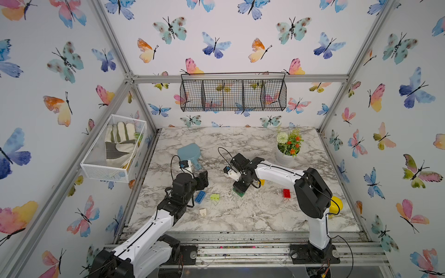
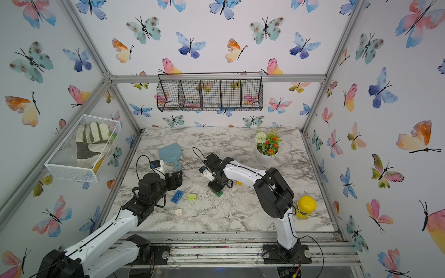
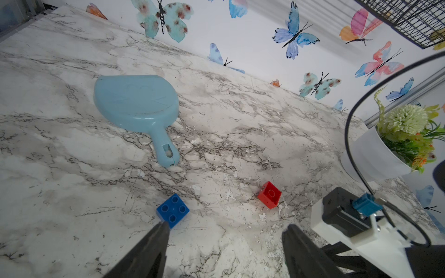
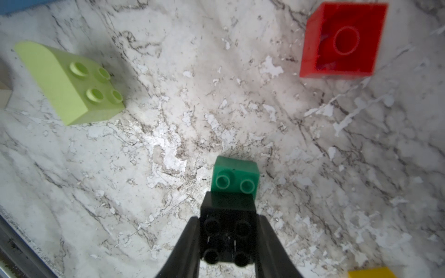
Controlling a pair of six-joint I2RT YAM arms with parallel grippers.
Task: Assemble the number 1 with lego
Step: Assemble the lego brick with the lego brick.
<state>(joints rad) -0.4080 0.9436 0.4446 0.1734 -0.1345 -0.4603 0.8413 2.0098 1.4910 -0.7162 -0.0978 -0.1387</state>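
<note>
Black brick (image 4: 226, 238) gripped in right tool (image 4: 227, 220) sits on green brick (image 4: 234, 177), apparently the only joint made; left tool (image 3: 226, 227) wide and empty; red brick (image 4: 342, 41), lime brick (image 4: 69, 81) lie loose.

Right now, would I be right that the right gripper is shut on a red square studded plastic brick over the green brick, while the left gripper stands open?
Not quite: the right gripper is shut on a black square studded plastic brick, not a red one, as the right wrist view shows. The rest holds: it sits over the green brick, and the left gripper stands open.
</note>
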